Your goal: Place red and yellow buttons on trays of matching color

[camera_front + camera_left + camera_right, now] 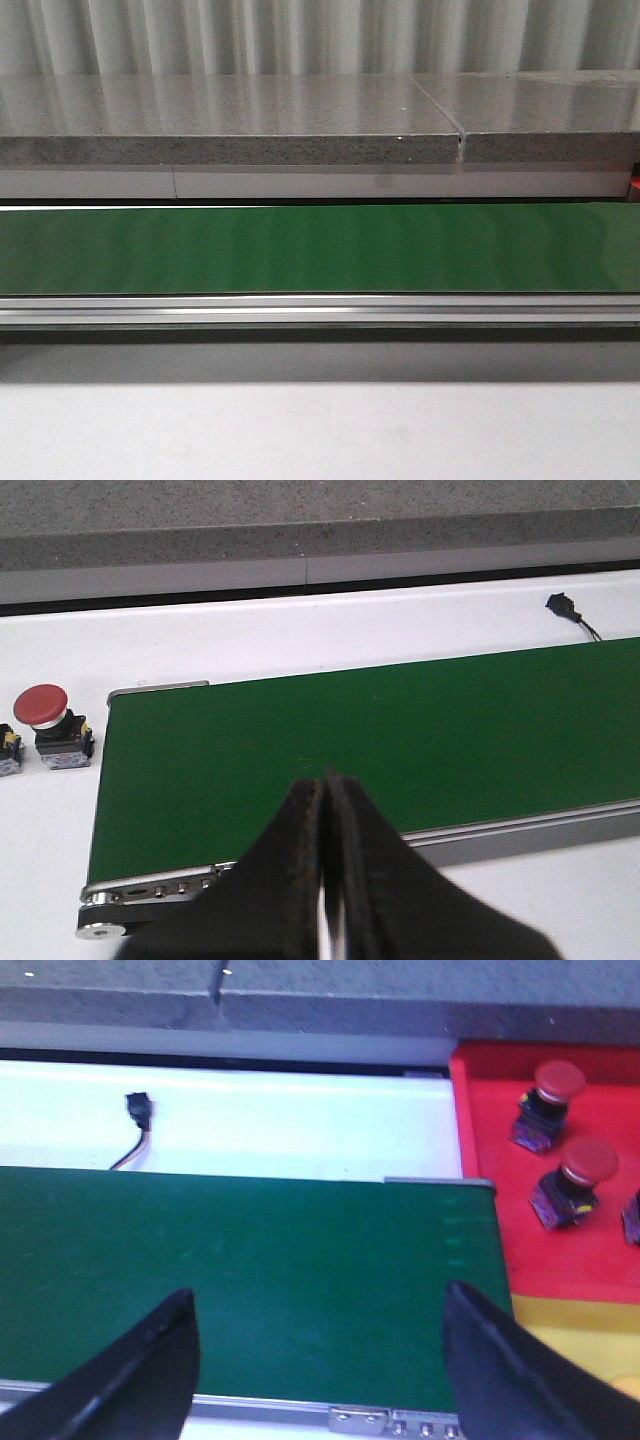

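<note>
1. At the left end of the green belt [370, 750], your left gripper [327, 880] hangs over the belt's near edge with its fingers pressed together and nothing between them.
2. One red button [45, 720] stands upright on the white table [300, 630], just beside the belt's left end roller and apart from it. From the left claw it lies at about 10 o'clock in the left wrist view. Its long axis runs vertically, red cap up, on a dark base. A second unit at the frame edge beside it is cut off; you cannot tell its colour.
3. In the front view the belt shows bare; no button or gripper appears there.
4. At the right end, your right gripper [320, 1360] is spread wide and carries nothing.
5. The red tray [500, 1220] sits just past the belt's right end, at about 2 o'clock from the right claw, with two red buttons [552, 1100] upright in it. A yellow tray [590, 1335] adjoins it.
6. Judgement: the left arm is the nearer to the loose red button; you must open that claw before reaching.
</note>
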`<control>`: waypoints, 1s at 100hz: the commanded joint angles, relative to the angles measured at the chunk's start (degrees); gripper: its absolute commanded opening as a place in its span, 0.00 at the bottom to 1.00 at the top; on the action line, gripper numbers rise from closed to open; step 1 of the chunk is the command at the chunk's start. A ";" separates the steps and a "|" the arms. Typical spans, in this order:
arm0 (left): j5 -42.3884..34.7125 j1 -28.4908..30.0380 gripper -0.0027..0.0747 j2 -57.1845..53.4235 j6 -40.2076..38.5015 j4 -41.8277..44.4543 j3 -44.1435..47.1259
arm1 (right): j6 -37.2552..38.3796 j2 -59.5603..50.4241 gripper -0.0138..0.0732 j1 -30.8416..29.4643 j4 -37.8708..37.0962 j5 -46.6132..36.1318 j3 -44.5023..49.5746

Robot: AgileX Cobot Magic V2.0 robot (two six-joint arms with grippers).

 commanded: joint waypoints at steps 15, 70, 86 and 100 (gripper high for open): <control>-4.22 -0.51 0.01 0.09 0.04 -0.98 -1.50 | -1.89 -6.11 0.75 5.01 0.74 -3.61 -1.40; -4.22 -0.51 0.01 0.09 0.04 -0.98 -1.50 | -0.80 -12.71 0.74 5.46 0.74 -1.52 -0.08; -4.22 -0.51 0.01 0.09 0.04 -0.98 -1.50 | -0.75 -12.71 0.61 5.46 0.74 -2.63 1.94; -4.22 -0.51 0.01 0.09 0.04 -0.98 -1.50 | -0.75 -12.71 0.36 5.46 0.74 -3.09 3.65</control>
